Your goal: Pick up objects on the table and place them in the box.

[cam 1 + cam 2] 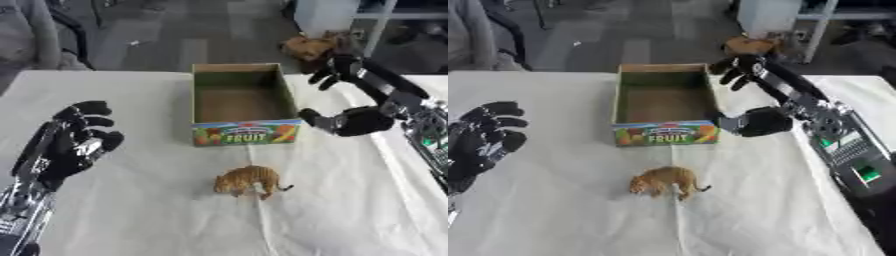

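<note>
We look down on a white-covered surface (pixel 131 200). From the right edge, the right arm reaches inward across the surface, its forearm angled toward the far side. The right robot hand (pixel 750 95) sits just beside the right wall of an open cardboard box (pixel 243 102), with its fingers (pixel 730 67) spread and lifted near the box's far right corner and its thumb low by the near right corner. It holds nothing, and we cannot tell whether it touches the box.

The box stands at the middle of the surface toward the far edge, with a colourful fruit label on its near face, and looks empty inside. A small orange toy tiger (pixel 249 181) stands on the surface nearer to us than the box, well apart from both hands.

The left robot hand (pixel 74 142) is held above the surface near the left edge, palm facing inward, fingers relaxed and slightly curled, holding nothing.
</note>
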Tool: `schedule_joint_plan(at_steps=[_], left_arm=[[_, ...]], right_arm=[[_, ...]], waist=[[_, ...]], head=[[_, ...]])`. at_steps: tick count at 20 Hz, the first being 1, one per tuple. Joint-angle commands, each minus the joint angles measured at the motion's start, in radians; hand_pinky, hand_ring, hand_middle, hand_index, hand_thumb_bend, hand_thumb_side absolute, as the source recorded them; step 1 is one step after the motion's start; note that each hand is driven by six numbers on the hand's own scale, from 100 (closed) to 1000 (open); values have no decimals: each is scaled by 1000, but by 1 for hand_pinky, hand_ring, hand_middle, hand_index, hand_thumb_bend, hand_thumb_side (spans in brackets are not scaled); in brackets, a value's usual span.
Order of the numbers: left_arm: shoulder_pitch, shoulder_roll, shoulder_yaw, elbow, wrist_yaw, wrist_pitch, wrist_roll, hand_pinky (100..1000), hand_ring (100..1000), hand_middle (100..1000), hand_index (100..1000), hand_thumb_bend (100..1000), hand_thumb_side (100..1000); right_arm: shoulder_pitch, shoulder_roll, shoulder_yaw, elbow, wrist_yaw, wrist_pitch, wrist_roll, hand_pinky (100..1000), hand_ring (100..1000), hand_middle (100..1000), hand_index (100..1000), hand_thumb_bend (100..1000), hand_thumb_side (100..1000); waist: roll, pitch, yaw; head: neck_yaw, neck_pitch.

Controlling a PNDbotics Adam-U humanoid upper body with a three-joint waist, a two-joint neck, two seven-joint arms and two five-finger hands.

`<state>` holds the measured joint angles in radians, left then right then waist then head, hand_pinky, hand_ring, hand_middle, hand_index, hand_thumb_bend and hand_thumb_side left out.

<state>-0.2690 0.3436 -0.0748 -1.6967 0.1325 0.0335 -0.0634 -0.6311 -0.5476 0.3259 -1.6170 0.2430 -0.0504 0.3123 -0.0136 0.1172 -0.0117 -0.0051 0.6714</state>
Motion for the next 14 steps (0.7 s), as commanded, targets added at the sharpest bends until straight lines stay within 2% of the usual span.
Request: schedule_joint_plan(at_steps=[1,7,14], left_arm=[[-20,9,0,-11,-2,-1,-6,613,693,683,775,806,391],[-24,3,-4,-11,-2,-1,-11,613,694,683,775,802,392],[-28,-3,-6,-11,-2,-2,-16,613,695,684,775,798,392]], right_arm=[[-35,4,23,24,32,-10,36,695,747,770,847,335,266],[-61,55,64,83,88,-38,82,695,746,768,850,322,276],[-65,112,87,160,146,-68,98,691,735,758,847,315,282]], waist=[[3,-15,3],[6,-15,6],[8,-17,9]], head=[[-5,-6],[-7,-5],[-4,-2]])
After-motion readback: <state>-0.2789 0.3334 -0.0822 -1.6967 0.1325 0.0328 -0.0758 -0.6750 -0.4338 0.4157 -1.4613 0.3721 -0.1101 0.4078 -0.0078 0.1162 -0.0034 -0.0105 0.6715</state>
